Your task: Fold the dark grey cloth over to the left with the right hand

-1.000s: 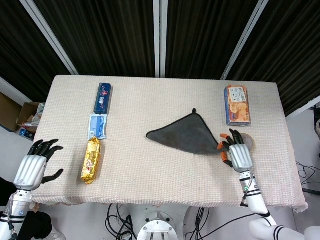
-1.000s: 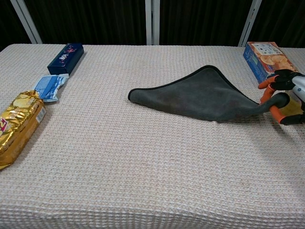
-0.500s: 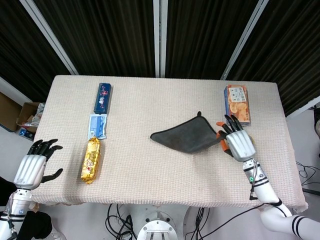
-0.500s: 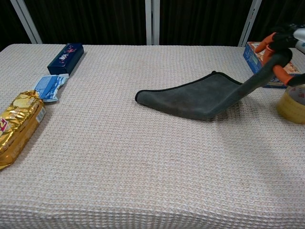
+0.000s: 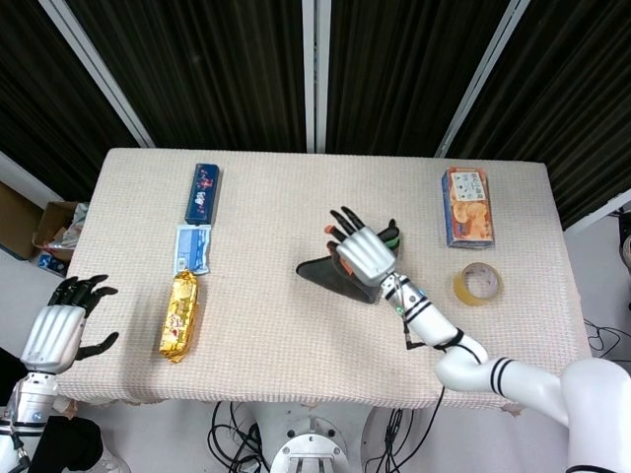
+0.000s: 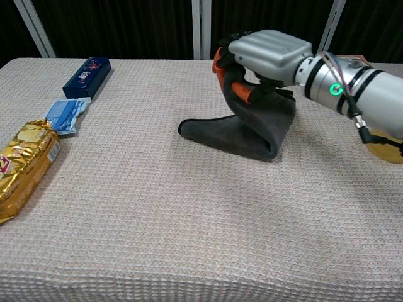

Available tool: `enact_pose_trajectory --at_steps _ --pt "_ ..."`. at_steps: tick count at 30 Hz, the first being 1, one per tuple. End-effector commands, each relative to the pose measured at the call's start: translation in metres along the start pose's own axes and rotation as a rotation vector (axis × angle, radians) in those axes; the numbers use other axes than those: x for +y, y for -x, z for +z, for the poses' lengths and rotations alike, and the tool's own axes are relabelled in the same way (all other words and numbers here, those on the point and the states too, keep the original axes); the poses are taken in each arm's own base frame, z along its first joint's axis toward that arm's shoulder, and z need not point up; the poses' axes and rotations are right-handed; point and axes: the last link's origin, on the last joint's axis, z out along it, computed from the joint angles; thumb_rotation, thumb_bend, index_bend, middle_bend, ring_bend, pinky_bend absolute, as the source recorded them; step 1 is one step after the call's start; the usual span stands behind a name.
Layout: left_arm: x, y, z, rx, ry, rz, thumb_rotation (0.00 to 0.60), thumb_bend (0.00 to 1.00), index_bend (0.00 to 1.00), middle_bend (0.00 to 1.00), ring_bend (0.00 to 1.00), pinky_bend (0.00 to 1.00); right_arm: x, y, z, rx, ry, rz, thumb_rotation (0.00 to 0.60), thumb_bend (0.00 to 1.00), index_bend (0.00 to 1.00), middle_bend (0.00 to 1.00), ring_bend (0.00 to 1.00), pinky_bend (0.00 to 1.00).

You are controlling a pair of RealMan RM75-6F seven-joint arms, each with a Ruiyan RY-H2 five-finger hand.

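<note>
The dark grey cloth [image 6: 242, 129] [image 5: 325, 274] lies mid-table, its right part lifted and curling over toward the left. My right hand [image 6: 261, 58] [image 5: 363, 249] holds the raised edge in its fingers, above the cloth's middle. The lower layer still lies flat on the table, its left corner pointing left. My left hand [image 5: 61, 327] hovers off the table's front left corner with fingers spread and nothing in it; the chest view does not show it.
On the left lie a gold snack bag [image 5: 179, 315] [image 6: 22, 167], a light blue packet [image 5: 193, 247] [image 6: 66, 114] and a dark blue box [image 5: 202, 191] [image 6: 87, 72]. A cracker box [image 5: 466, 205] and a tape roll [image 5: 476, 284] sit at the right.
My right hand has carried the cloth's right edge up and leftward, from beside the cracker box to above the cloth's middle. The cloth now bunches narrower. The tape roll stands uncovered.
</note>
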Motion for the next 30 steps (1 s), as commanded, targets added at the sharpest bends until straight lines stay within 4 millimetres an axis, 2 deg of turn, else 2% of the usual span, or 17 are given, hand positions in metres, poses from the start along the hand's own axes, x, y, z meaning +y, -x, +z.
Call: enact_pose_trajectory --at_steps 1,8,11,13,15,17,21,24,26,30 --pt "-0.002 0.001 0.000 -0.003 -0.006 -0.003 0.600 0.19 0.29 0.14 0.17 0.12 -0.017 0.012 0.018 -0.043 -0.041 -0.041 0.600 0.53 0.53 0.23 0.00 0.00" --pt "-0.007 0.004 -0.001 -0.008 -0.018 -0.010 0.600 0.19 0.28 0.14 0.17 0.12 -0.034 0.027 0.032 -0.084 -0.077 -0.067 0.600 0.52 0.53 0.22 0.00 0.00" --pt "-0.009 0.005 -0.002 -0.010 -0.020 -0.015 0.600 0.19 0.29 0.14 0.17 0.12 -0.037 0.032 0.037 -0.096 -0.075 -0.079 0.600 0.48 0.50 0.21 0.00 0.00" --pt "-0.009 0.006 -0.003 -0.008 -0.022 -0.018 0.600 0.19 0.29 0.14 0.17 0.12 -0.038 0.036 0.039 -0.108 -0.063 -0.089 0.600 0.42 0.39 0.18 0.00 0.00" --pt "-0.010 0.006 -0.003 -0.007 -0.022 -0.019 0.600 0.19 0.28 0.14 0.17 0.12 -0.040 0.039 0.042 -0.116 -0.052 -0.093 0.600 0.31 0.18 0.11 0.00 0.00" --pt "-0.010 0.006 -0.004 -0.005 -0.021 -0.020 0.600 0.19 0.28 0.14 0.17 0.12 -0.044 0.041 0.045 -0.116 -0.044 -0.086 0.600 0.20 0.03 0.04 0.00 0.00" --pt "-0.010 0.005 -0.005 -0.001 -0.020 -0.021 0.600 0.19 0.29 0.14 0.17 0.12 -0.047 0.036 0.047 -0.086 -0.020 -0.079 0.600 0.10 0.00 0.00 0.00 0.00" --pt "-0.011 0.003 -0.005 0.005 -0.020 -0.018 0.600 0.19 0.29 0.14 0.17 0.12 -0.038 0.022 0.042 -0.033 0.016 -0.049 0.600 0.10 0.00 0.00 0.00 0.00" --pt "-0.012 0.001 -0.006 0.012 -0.019 -0.015 0.600 0.19 0.28 0.14 0.17 0.12 -0.024 0.009 0.031 0.013 0.052 -0.019 0.600 0.10 0.00 0.00 0.00 0.00" --pt "-0.013 -0.001 -0.006 0.029 -0.020 -0.015 0.600 0.19 0.29 0.14 0.17 0.12 0.014 -0.016 -0.013 0.090 0.151 0.060 0.600 0.13 0.00 0.00 0.00 0.00"
